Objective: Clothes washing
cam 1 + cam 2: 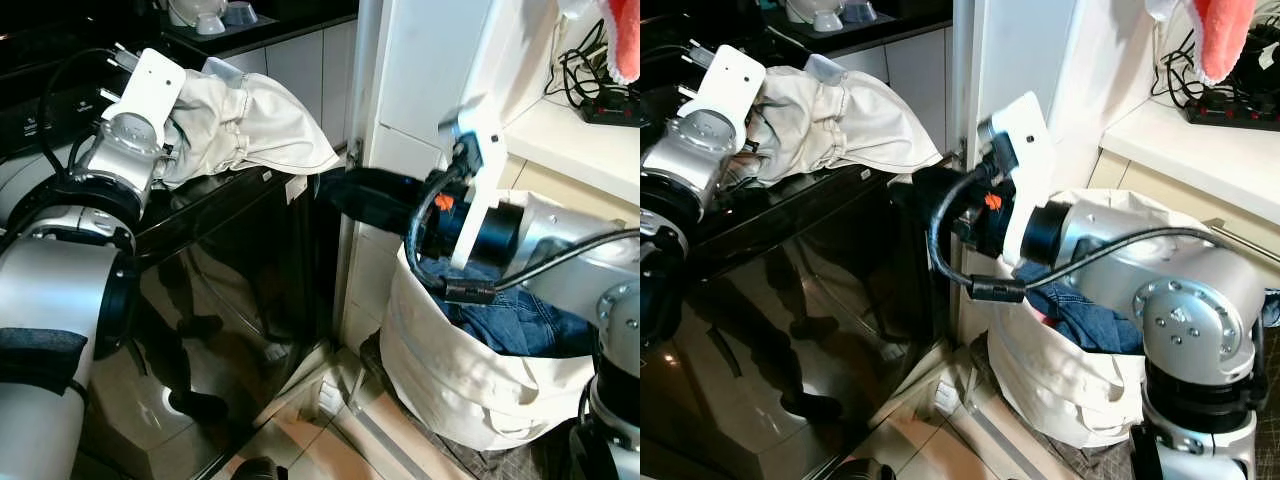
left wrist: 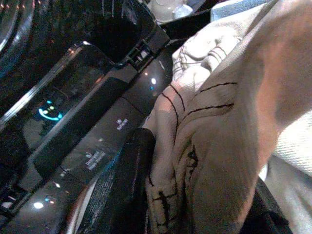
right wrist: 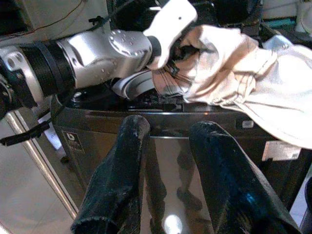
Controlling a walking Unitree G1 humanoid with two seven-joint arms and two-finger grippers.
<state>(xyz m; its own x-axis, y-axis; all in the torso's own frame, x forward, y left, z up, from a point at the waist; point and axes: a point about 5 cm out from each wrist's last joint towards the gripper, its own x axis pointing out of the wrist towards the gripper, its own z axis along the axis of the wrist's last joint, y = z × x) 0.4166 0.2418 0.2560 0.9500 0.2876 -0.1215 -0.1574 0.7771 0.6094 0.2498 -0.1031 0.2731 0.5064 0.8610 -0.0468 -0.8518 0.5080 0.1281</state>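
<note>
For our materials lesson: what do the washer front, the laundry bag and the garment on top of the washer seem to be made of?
Washer front: glossy black panel, perhaps glass or lacquered metal; it mirrors the room.
Bag: off-white woven cloth, canvas-like; matte, soft folds.
Garment: cream cotton-like fabric with stitched seams and wrinkles, held by the left tool.
</note>
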